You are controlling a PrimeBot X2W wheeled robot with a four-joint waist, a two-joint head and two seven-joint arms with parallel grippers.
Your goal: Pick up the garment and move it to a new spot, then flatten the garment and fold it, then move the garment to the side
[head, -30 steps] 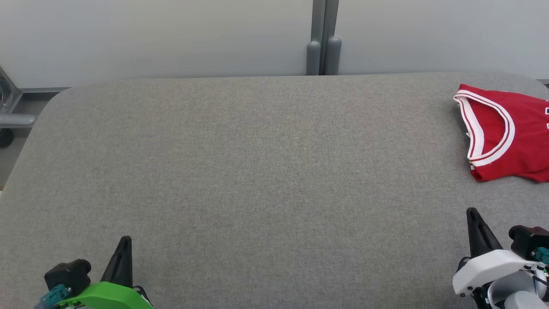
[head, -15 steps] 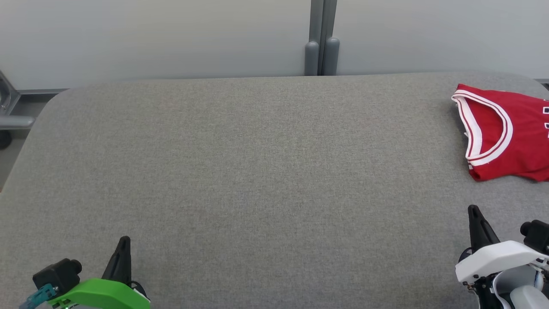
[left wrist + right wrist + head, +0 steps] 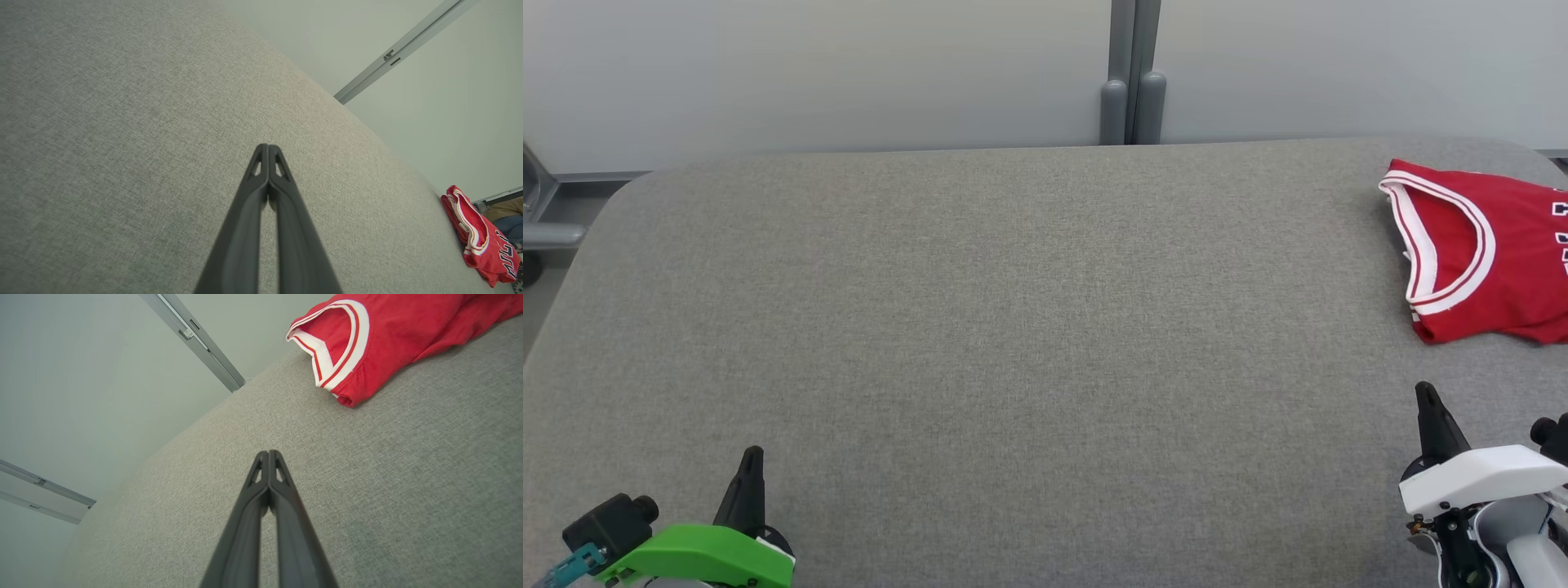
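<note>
The garment [image 3: 1486, 253] is a red sleeveless jersey with white and red trim, lying folded at the far right of the grey padded table [image 3: 1013, 327]. It also appears as the garment [image 3: 478, 237] at the far right in the left wrist view and as the garment [image 3: 376, 339] at the top in the right wrist view. My left gripper [image 3: 752, 457] is at the lower left, shut and empty, with its tips together [image 3: 268, 148]. My right gripper [image 3: 1425, 394] is at the lower right, shut and empty [image 3: 268, 454], a short way in front of the jersey.
A pale wall with a grey vertical post [image 3: 1131, 73] stands behind the table. A metal frame [image 3: 539, 212] shows past the table's rounded left corner. The table's right edge runs close to the jersey.
Both grippers have drifted outward in the head view, the left toward the left edge and the right toward the right. The jersey has not moved on the table.
</note>
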